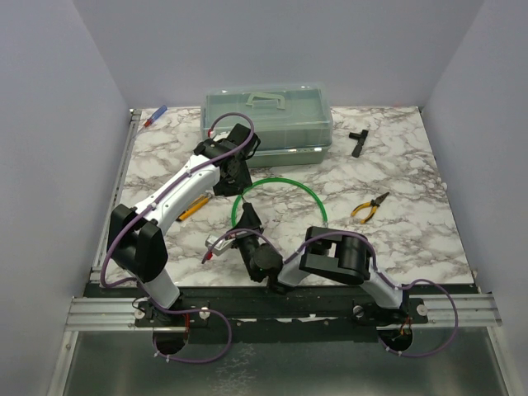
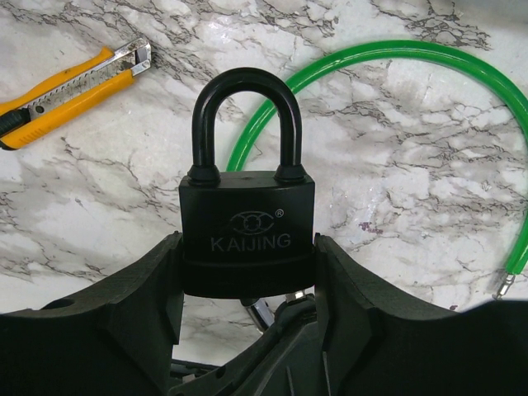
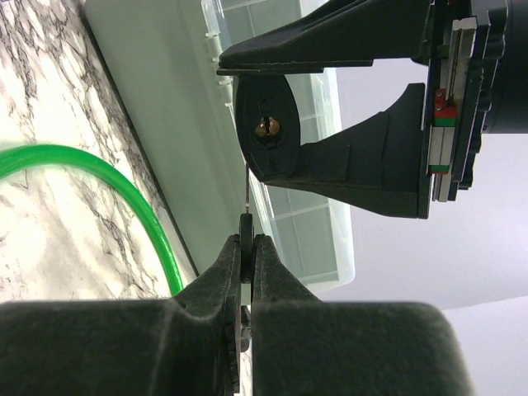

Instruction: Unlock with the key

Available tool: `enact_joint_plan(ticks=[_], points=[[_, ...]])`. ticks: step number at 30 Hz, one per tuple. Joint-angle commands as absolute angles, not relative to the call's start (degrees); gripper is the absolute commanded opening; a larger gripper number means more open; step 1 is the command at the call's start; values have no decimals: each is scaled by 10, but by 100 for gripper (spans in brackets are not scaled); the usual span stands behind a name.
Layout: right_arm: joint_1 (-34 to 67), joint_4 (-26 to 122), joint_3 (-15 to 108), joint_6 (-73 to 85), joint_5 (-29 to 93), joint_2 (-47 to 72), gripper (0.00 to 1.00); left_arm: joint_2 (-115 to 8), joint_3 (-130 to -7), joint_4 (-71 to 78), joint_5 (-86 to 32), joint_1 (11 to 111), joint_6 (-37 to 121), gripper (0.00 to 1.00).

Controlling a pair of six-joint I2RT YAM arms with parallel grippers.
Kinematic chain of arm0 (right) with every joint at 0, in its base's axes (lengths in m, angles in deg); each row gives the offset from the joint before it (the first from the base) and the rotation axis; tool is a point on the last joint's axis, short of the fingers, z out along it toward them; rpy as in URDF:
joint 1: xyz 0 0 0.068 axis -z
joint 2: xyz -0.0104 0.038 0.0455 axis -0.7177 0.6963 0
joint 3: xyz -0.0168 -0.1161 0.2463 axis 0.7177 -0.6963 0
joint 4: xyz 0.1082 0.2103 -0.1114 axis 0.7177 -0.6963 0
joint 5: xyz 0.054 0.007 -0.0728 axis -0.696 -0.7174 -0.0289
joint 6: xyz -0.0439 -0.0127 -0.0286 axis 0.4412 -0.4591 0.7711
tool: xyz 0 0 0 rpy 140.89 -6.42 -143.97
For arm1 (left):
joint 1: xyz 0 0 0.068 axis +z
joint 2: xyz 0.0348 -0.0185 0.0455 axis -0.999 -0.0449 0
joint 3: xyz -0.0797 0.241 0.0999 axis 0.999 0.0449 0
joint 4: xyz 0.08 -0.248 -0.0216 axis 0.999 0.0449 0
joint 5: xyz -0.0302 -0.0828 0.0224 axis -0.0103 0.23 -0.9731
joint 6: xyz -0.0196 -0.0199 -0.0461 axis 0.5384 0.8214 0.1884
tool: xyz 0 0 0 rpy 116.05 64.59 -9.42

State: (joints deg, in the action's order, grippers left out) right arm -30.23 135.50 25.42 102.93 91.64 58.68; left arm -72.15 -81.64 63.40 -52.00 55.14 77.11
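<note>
A black padlock (image 2: 247, 227) marked KAIJING, shackle closed, sits upright between my left gripper's (image 2: 247, 268) jaws, which are shut on its body. From the right wrist its underside (image 3: 266, 128) faces me, the brass keyhole uncovered. My right gripper (image 3: 247, 241) is shut on the key (image 3: 247, 224), whose round black head shows edge-on. The thin blade points at the padlock and ends just short of its underside, beside the keyhole. From the left wrist the silver blade (image 2: 261, 313) shows right under the lock. From above, the two grippers (image 1: 231, 177) (image 1: 250, 219) meet over the table's middle.
A green tube loop (image 1: 280, 183) lies under the grippers. A yellow utility knife (image 2: 66, 91) lies left, yellow-handled pliers (image 1: 369, 207) right, a black T-shaped tool (image 1: 358, 140) far right. A clear lidded box (image 1: 268, 115) stands at the back, a red and blue pen (image 1: 155, 115) far left.
</note>
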Motion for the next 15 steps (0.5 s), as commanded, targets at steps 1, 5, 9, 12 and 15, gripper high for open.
enact_joint_plan(ticks=[1, 5, 9, 12, 15], points=[[-314, 1504, 269, 1037, 922, 568, 0, -702, -817, 603, -540, 553, 772, 0], [-321, 1504, 270, 1038, 924, 568, 0, -707, -821, 600, -553, 555, 775, 0], [-322, 1504, 268, 1039, 921, 564, 0, -709, -820, 598, -550, 554, 775, 0], [-322, 1503, 272, 1040, 914, 564, 0, -710, -819, 598, -544, 555, 773, 0], [-319, 1503, 276, 1044, 912, 572, 0, -709, -819, 598, -535, 554, 773, 0]])
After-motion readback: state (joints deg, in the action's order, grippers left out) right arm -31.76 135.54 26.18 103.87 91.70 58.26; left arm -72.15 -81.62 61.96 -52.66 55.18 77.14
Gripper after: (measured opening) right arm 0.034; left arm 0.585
